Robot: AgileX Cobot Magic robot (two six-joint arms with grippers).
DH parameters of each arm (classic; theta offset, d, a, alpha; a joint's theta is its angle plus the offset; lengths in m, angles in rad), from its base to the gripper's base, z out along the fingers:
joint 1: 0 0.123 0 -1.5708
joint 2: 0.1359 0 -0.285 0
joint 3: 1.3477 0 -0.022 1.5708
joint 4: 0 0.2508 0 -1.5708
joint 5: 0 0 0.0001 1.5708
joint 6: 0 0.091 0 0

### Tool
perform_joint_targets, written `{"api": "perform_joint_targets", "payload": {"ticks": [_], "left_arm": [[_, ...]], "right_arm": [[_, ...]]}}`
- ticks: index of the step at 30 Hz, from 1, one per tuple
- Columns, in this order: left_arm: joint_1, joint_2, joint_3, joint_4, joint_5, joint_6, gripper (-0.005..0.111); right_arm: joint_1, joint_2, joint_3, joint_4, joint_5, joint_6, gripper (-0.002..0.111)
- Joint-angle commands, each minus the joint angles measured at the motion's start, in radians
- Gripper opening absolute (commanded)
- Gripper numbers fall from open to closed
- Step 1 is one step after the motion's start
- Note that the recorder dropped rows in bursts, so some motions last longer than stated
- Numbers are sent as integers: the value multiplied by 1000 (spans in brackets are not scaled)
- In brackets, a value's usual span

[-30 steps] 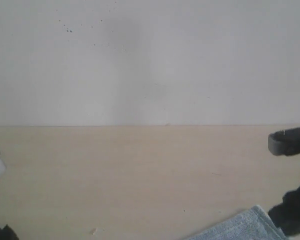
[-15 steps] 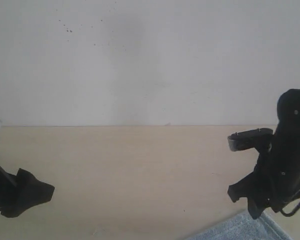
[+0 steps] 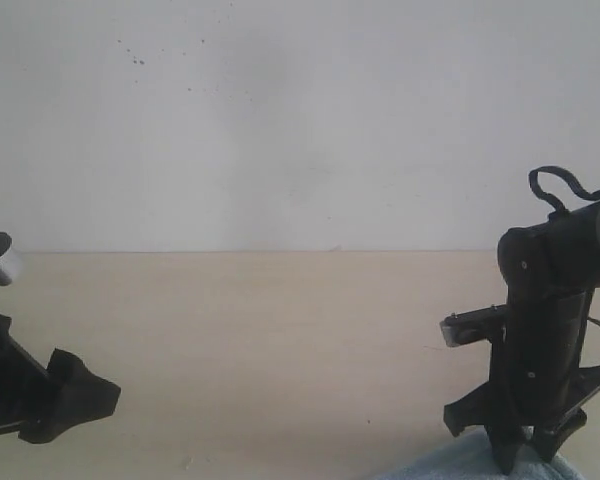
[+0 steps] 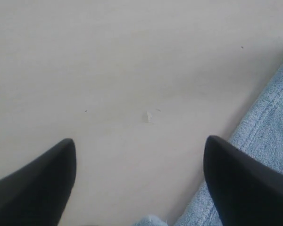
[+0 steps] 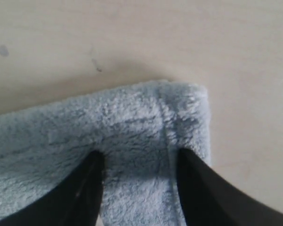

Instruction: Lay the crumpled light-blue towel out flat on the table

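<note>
The light-blue towel (image 5: 132,127) lies on the beige table (image 5: 132,28), one hemmed corner showing in the right wrist view. My right gripper (image 5: 140,153) points straight down over that corner, open, its fingertips (image 5: 92,165) resting on the pile either side of a flat strip of cloth. In the exterior view the right gripper (image 3: 522,462) hides part of the towel's corner, leaving a sliver at the bottom edge. My left gripper (image 4: 139,141) is wide open above bare table (image 4: 132,56), with the towel's edge (image 4: 269,127) beside one finger. From outside, the left gripper (image 3: 92,398) sits low at the left.
A plain white wall (image 3: 300,120) rises behind the table's (image 3: 280,340) far edge. A small pale crumb (image 4: 149,117) lies on the wood ahead of the left gripper. A few faint dark marks (image 5: 96,66) spot the table near the towel corner.
The right arm has swung in from the right edge and come down upright onto the towel corner, covering part of it. The left gripper has moved into view at the lower left.
</note>
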State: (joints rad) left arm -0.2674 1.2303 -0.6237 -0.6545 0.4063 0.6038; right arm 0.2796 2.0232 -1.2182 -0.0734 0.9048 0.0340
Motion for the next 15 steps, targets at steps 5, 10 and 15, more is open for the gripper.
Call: {"api": "perform_joint_targets", "payload": {"ticks": [5, 10, 15], "left_arm": [[-1, 3, 1, -14, -7, 17, 71], [-1, 3, 1, -14, -7, 17, 71], [-1, 3, 1, -14, -7, 17, 71]], "right_arm": [[-2, 22, 0, -12, -24, 11, 19], [-2, 10, 0, -15, -3, -9, 0], [-2, -118, 0, -98, -34, 42, 0]]}}
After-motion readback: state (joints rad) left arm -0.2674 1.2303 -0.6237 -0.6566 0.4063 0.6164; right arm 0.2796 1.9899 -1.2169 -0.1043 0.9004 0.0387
